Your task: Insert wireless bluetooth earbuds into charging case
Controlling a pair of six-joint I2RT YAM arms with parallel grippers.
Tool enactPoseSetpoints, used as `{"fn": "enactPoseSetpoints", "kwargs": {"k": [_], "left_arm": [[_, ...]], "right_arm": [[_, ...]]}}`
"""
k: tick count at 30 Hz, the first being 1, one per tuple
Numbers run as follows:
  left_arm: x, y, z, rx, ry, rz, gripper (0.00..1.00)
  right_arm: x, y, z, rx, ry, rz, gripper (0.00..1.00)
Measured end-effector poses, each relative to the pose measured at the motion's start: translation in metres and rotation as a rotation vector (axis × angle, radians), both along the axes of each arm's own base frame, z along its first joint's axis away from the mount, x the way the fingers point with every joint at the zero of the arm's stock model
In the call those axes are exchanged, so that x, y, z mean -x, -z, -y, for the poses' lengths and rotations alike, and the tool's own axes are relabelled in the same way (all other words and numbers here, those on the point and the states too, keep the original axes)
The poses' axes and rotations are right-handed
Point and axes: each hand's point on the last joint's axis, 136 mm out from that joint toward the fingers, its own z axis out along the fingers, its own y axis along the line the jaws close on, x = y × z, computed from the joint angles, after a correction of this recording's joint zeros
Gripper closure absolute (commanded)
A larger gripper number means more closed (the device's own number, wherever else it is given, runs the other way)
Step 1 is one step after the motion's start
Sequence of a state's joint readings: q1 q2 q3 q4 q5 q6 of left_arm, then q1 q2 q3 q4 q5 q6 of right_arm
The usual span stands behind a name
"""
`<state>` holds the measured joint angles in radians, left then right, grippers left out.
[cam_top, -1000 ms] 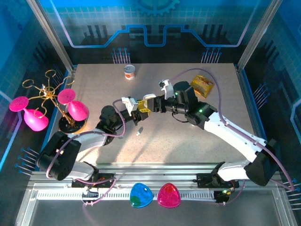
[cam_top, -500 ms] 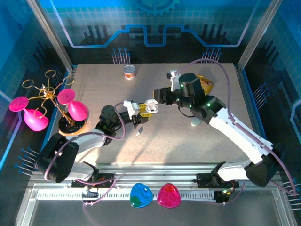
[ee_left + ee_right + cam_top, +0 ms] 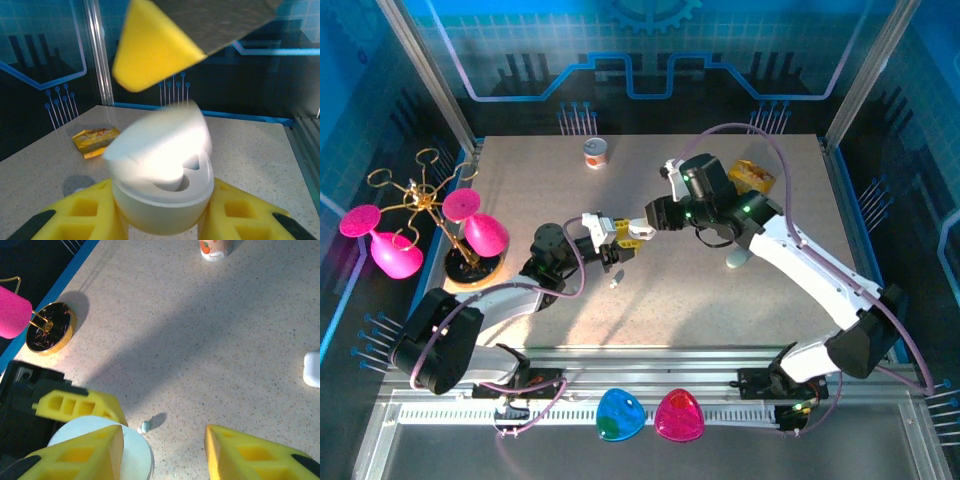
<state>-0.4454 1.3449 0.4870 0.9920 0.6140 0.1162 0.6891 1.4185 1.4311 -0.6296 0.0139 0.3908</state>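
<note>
My left gripper (image 3: 617,240) is shut on a white charging case (image 3: 165,205), which it holds above the table. The lid (image 3: 155,145) is blurred and tilted over the sockets, partly open. My right gripper (image 3: 640,228) is open just above the case, and one yellow finger (image 3: 80,455) lies over the lid (image 3: 135,455). In the left wrist view that finger (image 3: 150,50) hangs over the case. One small white earbud (image 3: 614,284) lies on the table below both grippers; it is the earbud (image 3: 144,427) between the right fingers' line of sight. Whether earbuds sit in the case is hidden.
A second white case (image 3: 736,259) lies on the table to the right, seen as the case (image 3: 312,368) at the frame's edge. A yellow snack packet (image 3: 752,178) and a small can (image 3: 596,153) sit at the back. A gold rack (image 3: 460,255) with pink glasses stands left.
The right arm pulled back and up, then swung left again, so its finger is back over the case. The lid stood open half a second ago and now tilts lower. The left gripper kept its hold.
</note>
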Motion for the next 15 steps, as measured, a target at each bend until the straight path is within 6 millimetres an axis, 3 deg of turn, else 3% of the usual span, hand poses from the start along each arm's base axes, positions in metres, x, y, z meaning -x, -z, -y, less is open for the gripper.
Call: {"fn": "enactPoseSetpoints", "kwargs": {"k": [5,9,12,15], "left_arm": [[-0.002,0.000,-0.001,0.005,-0.015,-0.011,0.76],[-0.004,0.000,-0.002,0.006,-0.026,-0.012,0.76],[-0.006,0.000,-0.003,0.007,-0.037,-0.012,0.76],[-0.007,0.000,-0.003,0.007,-0.044,-0.013,0.76]], "right_arm": [[0.012,-0.008,0.007,-0.020,-0.006,0.018,0.45],[0.019,-0.016,0.004,-0.018,-0.006,0.053,0.28],[0.024,-0.012,-0.005,0.008,-0.010,0.064,0.20],[0.025,-0.001,-0.014,0.038,-0.016,0.055,0.18]]}}
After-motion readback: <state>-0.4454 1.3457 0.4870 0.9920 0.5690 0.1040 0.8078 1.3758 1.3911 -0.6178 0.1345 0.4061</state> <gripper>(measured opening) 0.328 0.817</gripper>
